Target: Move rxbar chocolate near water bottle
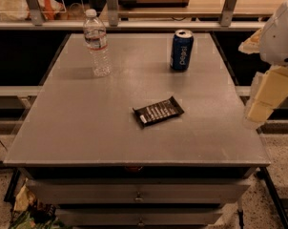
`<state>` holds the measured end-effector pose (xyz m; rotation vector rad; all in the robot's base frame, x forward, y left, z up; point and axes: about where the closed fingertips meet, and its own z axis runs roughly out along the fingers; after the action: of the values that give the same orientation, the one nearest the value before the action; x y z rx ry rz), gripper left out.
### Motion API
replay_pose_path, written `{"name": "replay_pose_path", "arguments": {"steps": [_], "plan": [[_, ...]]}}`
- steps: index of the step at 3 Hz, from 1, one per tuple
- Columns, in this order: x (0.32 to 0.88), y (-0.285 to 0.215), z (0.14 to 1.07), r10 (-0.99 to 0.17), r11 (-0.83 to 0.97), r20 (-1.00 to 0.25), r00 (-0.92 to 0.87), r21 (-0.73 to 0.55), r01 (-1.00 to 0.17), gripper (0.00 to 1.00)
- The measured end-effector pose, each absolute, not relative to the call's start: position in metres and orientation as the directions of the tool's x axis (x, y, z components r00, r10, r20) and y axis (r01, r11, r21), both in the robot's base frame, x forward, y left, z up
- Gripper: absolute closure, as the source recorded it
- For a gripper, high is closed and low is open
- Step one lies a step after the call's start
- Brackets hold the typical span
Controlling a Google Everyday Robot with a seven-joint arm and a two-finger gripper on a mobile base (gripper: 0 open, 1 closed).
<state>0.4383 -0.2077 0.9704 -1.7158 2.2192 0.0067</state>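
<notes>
The chocolate bar lies flat on the table, well apart from the water bottle. The gripper hovers farther from the bottle, past the table edge, holding nothing visible; it is fully open. Descend vertically and grasp the bar across its narrow width.

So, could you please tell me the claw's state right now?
Claw: beside the table, away from the snack bar; fully open.
</notes>
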Motion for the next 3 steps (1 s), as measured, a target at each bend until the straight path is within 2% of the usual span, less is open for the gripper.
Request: {"name": "replay_pose_path", "arguments": {"steps": [1,3], "plan": [[0.443,-0.178,0.952,-0.893,0.233,-0.418,-0.165,-0.117,-0.965,0.0],[0.455,-0.11,0.933,-0.748,0.101,-0.662,0.049,-0.186,-0.977,0.0]]}}
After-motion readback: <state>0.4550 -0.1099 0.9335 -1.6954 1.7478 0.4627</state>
